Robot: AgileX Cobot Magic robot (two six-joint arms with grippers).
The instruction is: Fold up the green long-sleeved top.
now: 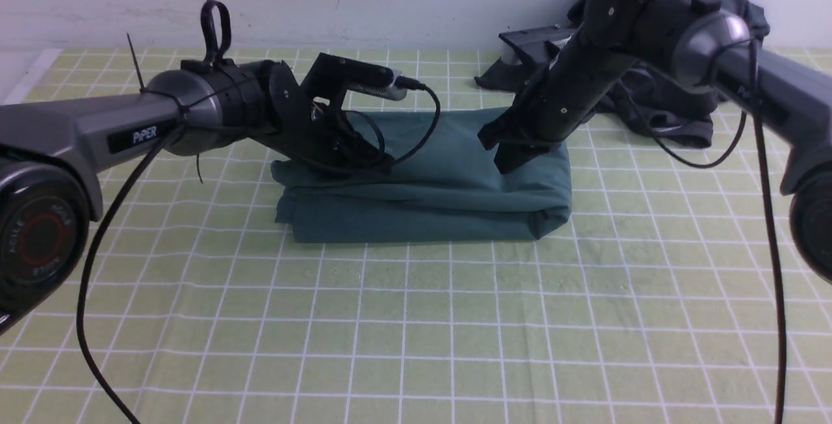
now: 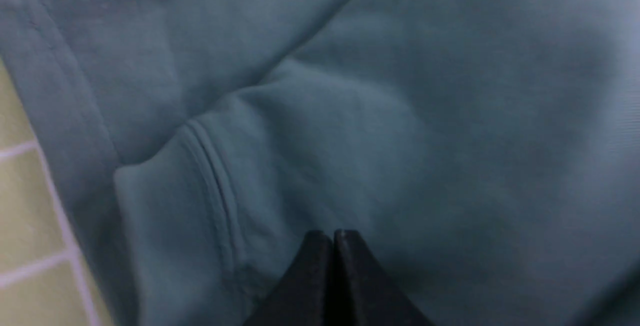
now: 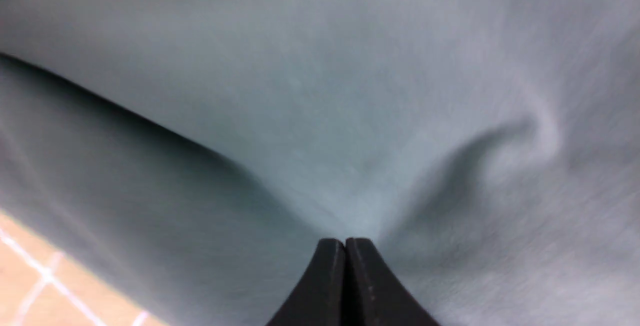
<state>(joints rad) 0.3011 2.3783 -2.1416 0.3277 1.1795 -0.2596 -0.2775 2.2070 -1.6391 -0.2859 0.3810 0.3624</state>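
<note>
left tool [image 2: 334, 233] and right tool [image 3: 345, 241] closed tight against the green top [image 1: 442, 180] — any pinch unclear.

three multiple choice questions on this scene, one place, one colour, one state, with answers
1. The dark heap of clothes lies where, relative to the green top? A behind it, robot's right; B in front of it; C on it.
2. The table cover is: A plain white; B yellow-green with white grid; C red.
3. The left pincer and right pincer are: A both open; B both shut; C one open.
1 A: it sits far back, right. 2 B: grid squares everywhere. 3 B: both wrist views show jaws together.
</note>
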